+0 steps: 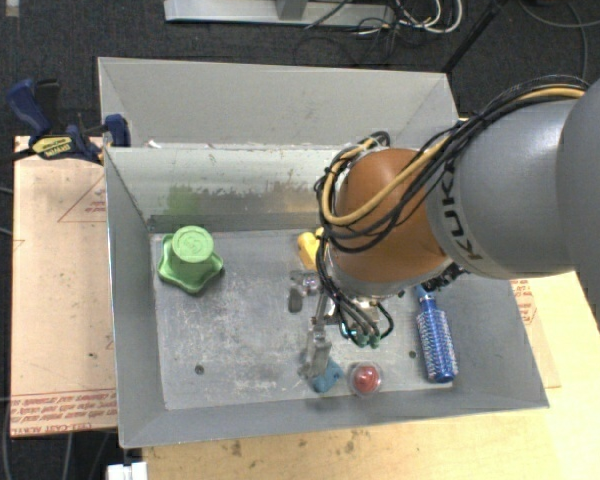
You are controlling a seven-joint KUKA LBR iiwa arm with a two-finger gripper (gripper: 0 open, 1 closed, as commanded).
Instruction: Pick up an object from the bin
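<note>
Grey metal makes up the bin (130, 268), and your arm (520, 188) reaches into it from the right, with its orange wrist cover (385, 218) hanging over the middle of the floor. Below that cover the pincer (312, 343) sits low toward the near wall. Its tip is just beside a small blue piece (326, 377) lying close to that wall. You cannot tell from here whether the pincer is spread or pressed together, nor whether the blue piece is in it or only next to it.

Just right of the blue piece is a small red ball (365, 378), touching it or nearly so. Further right lies a blue bristly roller (435, 343), set lengthwise from far to near. A yellow thing (307, 246) peeks out at the left edge of the orange cover, mostly hidden. A green cup-like lump (190, 259) stands well apart in the far left corner.

On progress, you can judge the reach as made and the grasp as unproven, since nothing is seen lifted off the floor. What is left is to close on the piece, if that is not already done, and raise it clear of the bin.
</note>
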